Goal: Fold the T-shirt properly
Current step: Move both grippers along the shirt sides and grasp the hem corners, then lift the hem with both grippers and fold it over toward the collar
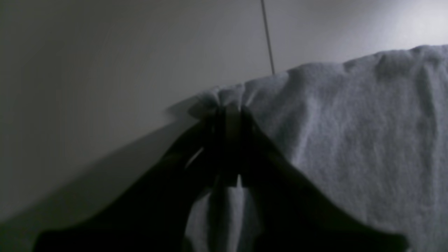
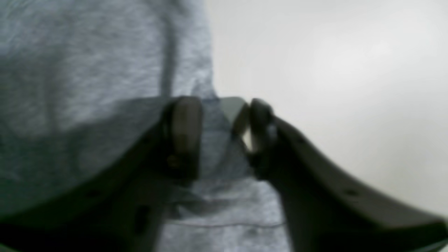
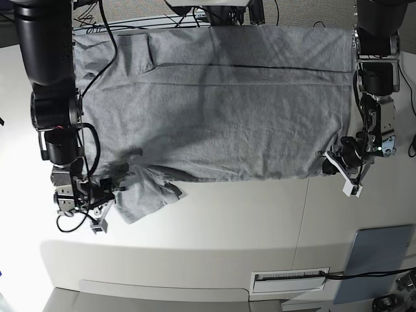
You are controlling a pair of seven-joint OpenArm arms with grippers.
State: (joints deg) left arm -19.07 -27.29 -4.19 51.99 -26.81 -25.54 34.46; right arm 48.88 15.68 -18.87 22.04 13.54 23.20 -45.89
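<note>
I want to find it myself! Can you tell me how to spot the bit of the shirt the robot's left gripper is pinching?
Find the big grey T-shirt spread over the white table. Follow its near edge to the base view's right end, where the left gripper pinches the corner. Unlike the crumpled sleeve opposite, this corner is flat.

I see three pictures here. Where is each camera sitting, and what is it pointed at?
Left wrist: rides on the left arm, looks along the left gripper, pinched shut on a corner of the T-shirt.
Right wrist: rides on the right arm, looks along the right gripper, its jaws straddling the shirt's edge with a gap.
Base: overhead, looking down on the white table, the spread shirt and both arms.
Shared: every view shows the grey shirt; base shows both grippers.
</note>
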